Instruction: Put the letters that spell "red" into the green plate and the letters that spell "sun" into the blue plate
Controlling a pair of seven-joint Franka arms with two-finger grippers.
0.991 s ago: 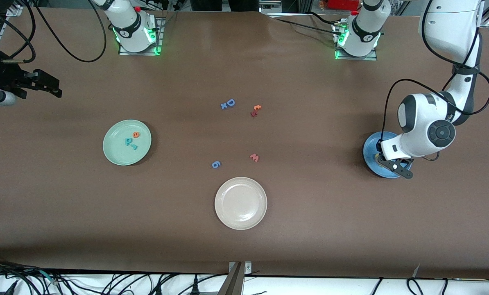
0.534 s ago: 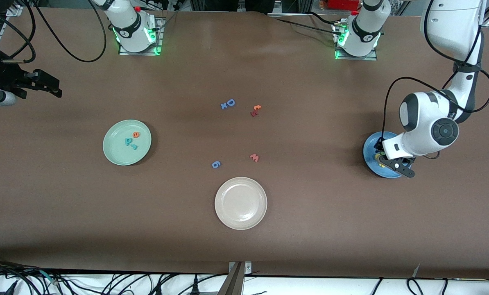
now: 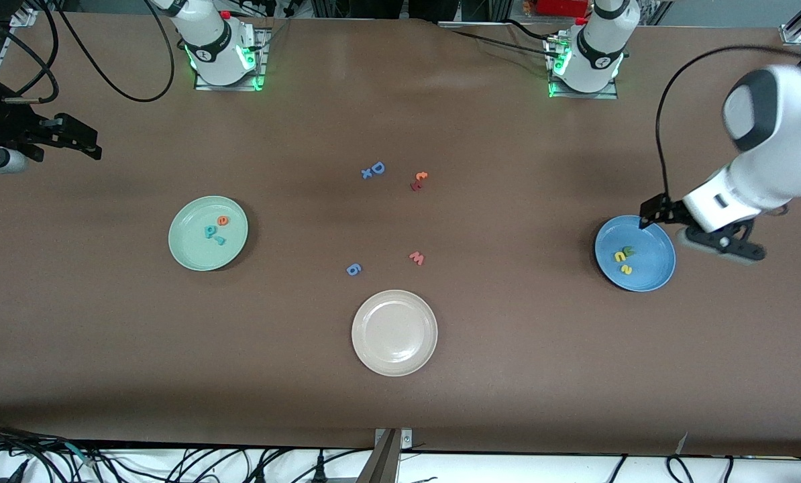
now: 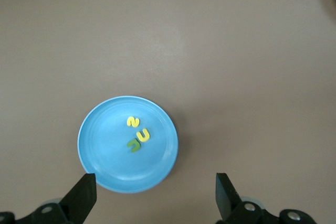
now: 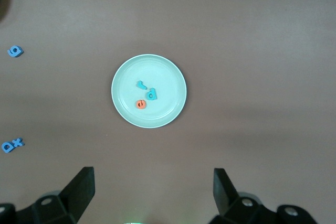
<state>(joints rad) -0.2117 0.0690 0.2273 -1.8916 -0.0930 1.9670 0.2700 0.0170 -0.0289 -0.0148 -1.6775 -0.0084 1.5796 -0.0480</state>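
Observation:
The green plate [image 3: 189, 245] holds a teal "r" [image 3: 219, 239], a teal "d" [image 3: 209, 231] and an orange "e" [image 3: 223, 220]. In the blue plate [image 3: 652, 268] lie a yellow "u" [image 3: 620, 256], a green "n" [image 3: 630, 251] and a yellow "s" [image 3: 626, 270]. My left gripper [image 3: 699, 235] hangs open and empty, high over that plate's rim toward the left arm's end. Its wrist view shows the blue plate [image 4: 105, 156] with the three letters [image 4: 137, 135] between the spread fingers [image 4: 84, 195]. My right gripper [image 3: 85, 142] waits open at the right arm's end; its wrist view shows the green plate [image 5: 168, 77].
A cream-white plate [image 3: 394, 332] sits near the front edge at mid-table. Loose letters lie in the middle: a blue "g" [image 3: 353, 270], a red "w" [image 3: 417, 257], a blue "D" with an "x" [image 3: 374, 170], and an orange "t" [image 3: 420, 176] beside a dark red letter.
My left gripper opened and rose off the blue plate, drifting toward the left arm's end; the three letters in the plate are uncovered now. The right arm has not moved.

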